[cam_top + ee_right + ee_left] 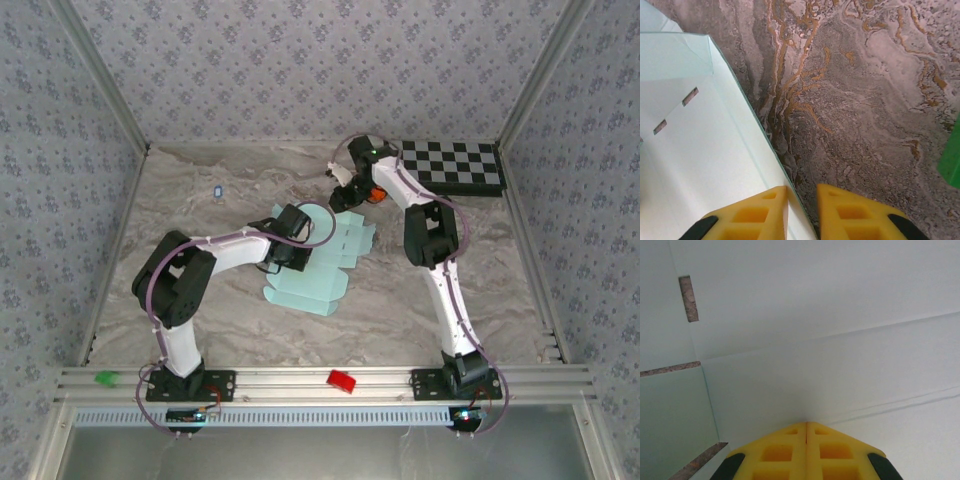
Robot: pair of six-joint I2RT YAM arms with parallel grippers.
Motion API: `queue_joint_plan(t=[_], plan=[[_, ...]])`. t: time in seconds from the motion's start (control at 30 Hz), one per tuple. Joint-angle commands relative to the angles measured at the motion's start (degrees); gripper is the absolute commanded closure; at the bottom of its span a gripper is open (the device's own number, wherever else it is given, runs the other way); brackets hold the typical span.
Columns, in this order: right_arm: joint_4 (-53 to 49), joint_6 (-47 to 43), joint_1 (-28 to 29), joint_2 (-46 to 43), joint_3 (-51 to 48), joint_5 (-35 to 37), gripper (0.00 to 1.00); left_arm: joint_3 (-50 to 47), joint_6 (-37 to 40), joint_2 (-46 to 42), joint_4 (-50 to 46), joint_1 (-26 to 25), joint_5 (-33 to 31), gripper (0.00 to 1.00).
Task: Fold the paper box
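left tool [806, 424] together, on one paper box [815, 315]; right tool [802, 190] slightly apart astride its edge.

A robot test cell in a lab; a marbled tabletop [200, 230] is boxed in by wallpaper-patterned panels [300, 60] on aluminium framing [103, 75]; the left arm [180, 290] and right arm [445, 290] are bolted to a slotted rail [280, 380] along the tabletop's near edge; a black-and-white checkerboard [455, 167] lies at its far right corner.
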Motion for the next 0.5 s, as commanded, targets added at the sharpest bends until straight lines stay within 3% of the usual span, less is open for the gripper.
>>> queue_joint_plan(t=[0.0, 0.2, 0.47], plan=[[-2.61, -2.45, 0.77, -3.39, -0.33, -1.52, 0.83, -1.93, 0.01, 2.46, -4.36, 0.66, -3.26, 1.0], [-2.47, -8.36, 0.96, -6.93, -2.86, 0.49, 0.93, -2.17, -0.65, -0.4, -3.98, 0.62, -2.74, 1.0], [0.78, -14.98, 1.95, -12.64, -8.57, 3.33, 0.98, -5.74, -5.07, -6.54, -0.94, 2.18, -1.84, 0.86]])
